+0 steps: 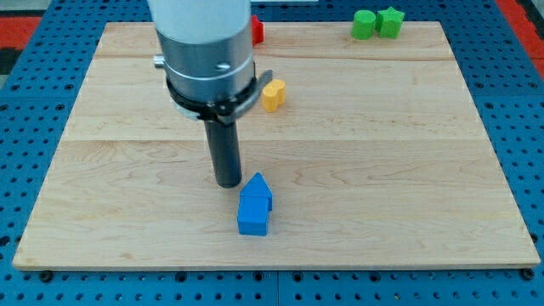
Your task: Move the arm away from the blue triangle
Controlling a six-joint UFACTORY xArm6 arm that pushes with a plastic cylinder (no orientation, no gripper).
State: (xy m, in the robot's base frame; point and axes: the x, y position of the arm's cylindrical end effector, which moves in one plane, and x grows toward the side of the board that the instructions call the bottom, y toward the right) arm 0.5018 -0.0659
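The rod's tip (pixel 228 182) stands just left of the blue triangle (pixel 257 186), at its far end, close enough that I cannot tell whether they touch. There is no claw on this arm, only the bare rod, so nothing is grasped or let go. The triangle sits near the front middle of the wooden board (pixel 408 170), pressed against a blue block (pixel 253 216) just nearer; together their long axis runs near to far, the triangle's peak pointing away. To do this cleanly, I would draw the tip left or farther back, not rightward, and steer clear of the yellow block (pixel 273 94) beyond.
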